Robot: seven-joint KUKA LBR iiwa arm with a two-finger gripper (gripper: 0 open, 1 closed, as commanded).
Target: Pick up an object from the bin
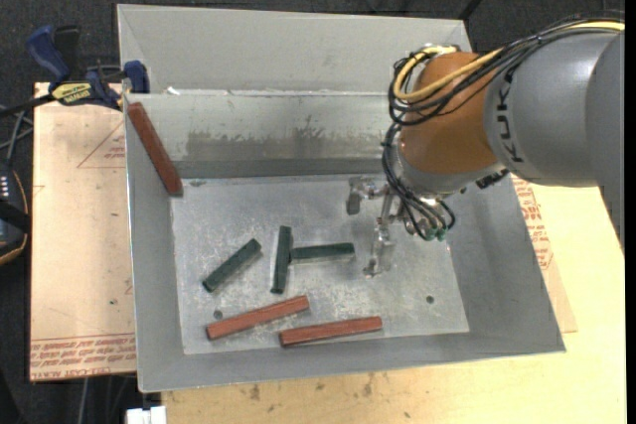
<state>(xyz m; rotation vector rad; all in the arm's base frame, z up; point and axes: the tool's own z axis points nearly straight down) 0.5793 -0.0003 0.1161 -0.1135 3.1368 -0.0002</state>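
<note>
Grey metal bin lies below; an orange cover hides the wrist. Just right of the rightmost dark green bar, the gripper hangs spread apart, empty.

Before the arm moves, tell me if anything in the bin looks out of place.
One reddish-brown bar leans propped up the bin's left wall by the back corner, while the dark green bars and two more reddish-brown bars lie flat on the floor. Nothing else looks odd.
</note>
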